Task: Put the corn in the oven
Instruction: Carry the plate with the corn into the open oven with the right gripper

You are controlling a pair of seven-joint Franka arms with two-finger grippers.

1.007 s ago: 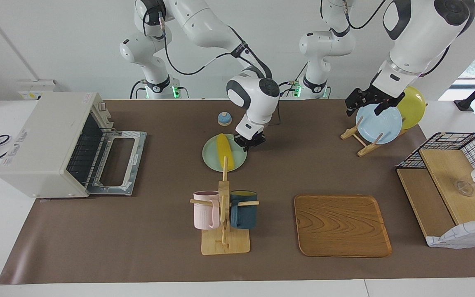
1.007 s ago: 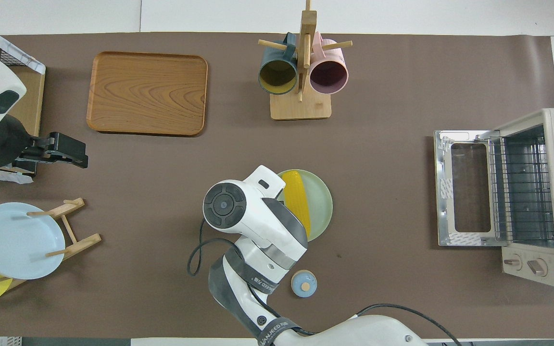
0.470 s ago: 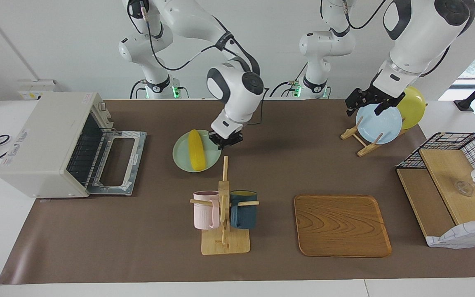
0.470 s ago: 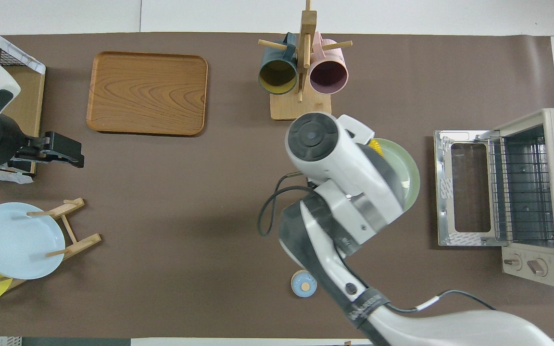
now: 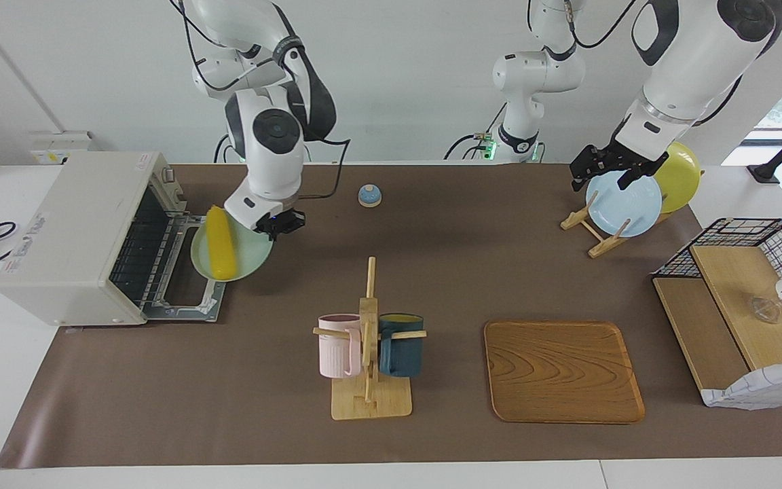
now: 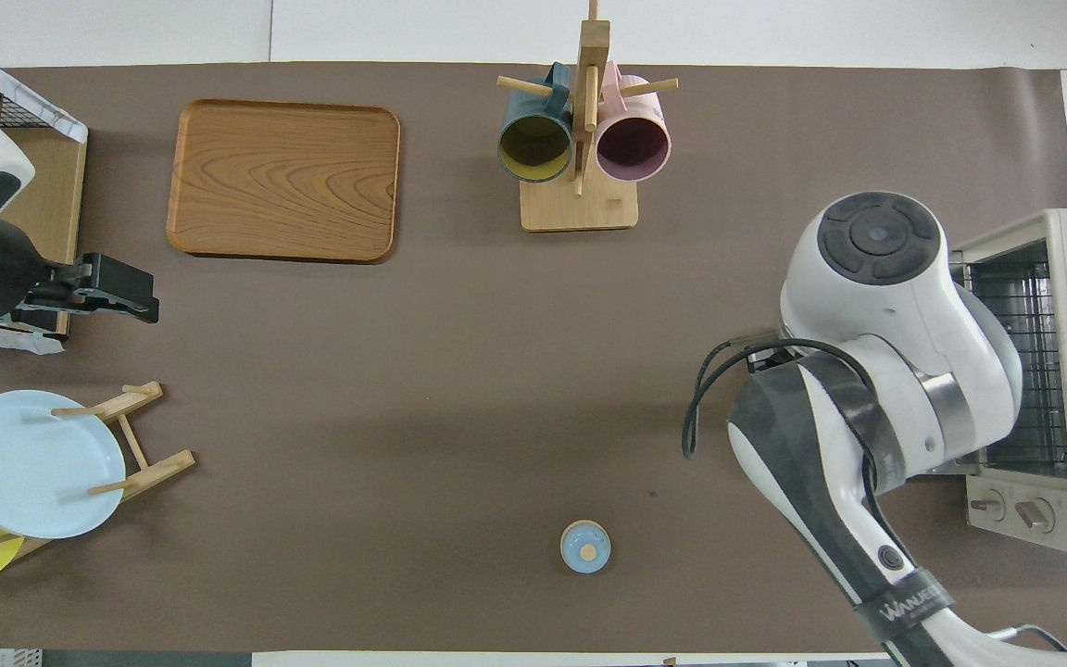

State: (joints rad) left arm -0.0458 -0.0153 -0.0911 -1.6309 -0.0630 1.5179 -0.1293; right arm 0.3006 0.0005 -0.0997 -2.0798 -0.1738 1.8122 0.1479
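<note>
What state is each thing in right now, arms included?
Oven: door down, open, wire rack bare.
Green plate: held at its rim, raised over the oven door.
Corn: lying on the green plate.
Right gripper: shut on the green plate.
Left gripper: open, waiting over the plate rack.
Mugs: hanging on the wooden stand.

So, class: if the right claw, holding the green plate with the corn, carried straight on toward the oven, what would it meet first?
Probably the oven: the green plate and corn, clamped in the right claw, already hang over its lowered door. Height is unclear.
</note>
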